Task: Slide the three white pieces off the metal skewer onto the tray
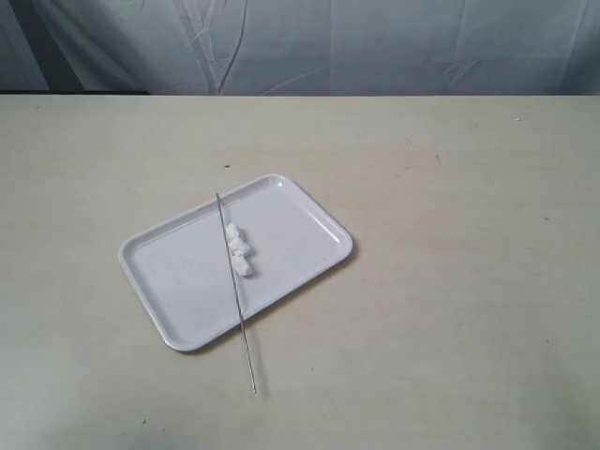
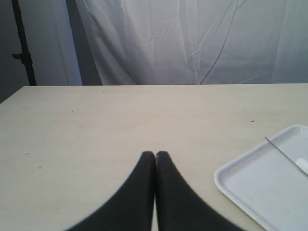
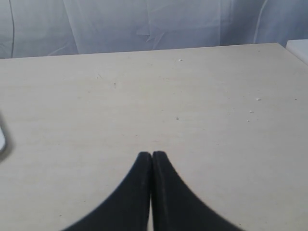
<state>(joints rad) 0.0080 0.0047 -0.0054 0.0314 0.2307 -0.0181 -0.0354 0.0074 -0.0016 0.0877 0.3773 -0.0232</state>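
In the exterior view, a glossy white rectangular tray (image 1: 178, 272) with rounded corners and a low rim is lying at an angle on the pale matte desk (image 1: 450, 281). The thin grey metal skewer (image 1: 236, 291) is lying straight across it, with 1 end jutting past the near rim onto the desk. The 3 white pieces (image 1: 240, 247) are sitting in a row against the rod, inside the tray near its middle.

In the left wrist view, the left claw (image 2: 155, 155) is pointing over bare desk, its 2 black fingers clenched together on nothing. The tray (image 2: 255, 187) is lying well apart from it, carrying the skewer's tip (image 2: 281, 151).

In the right wrist view, the right claw (image 3: 152, 155) is likewise clenched and empty. Only a sliver of the tray's rim (image 3: 2, 140) is showing, well apart.
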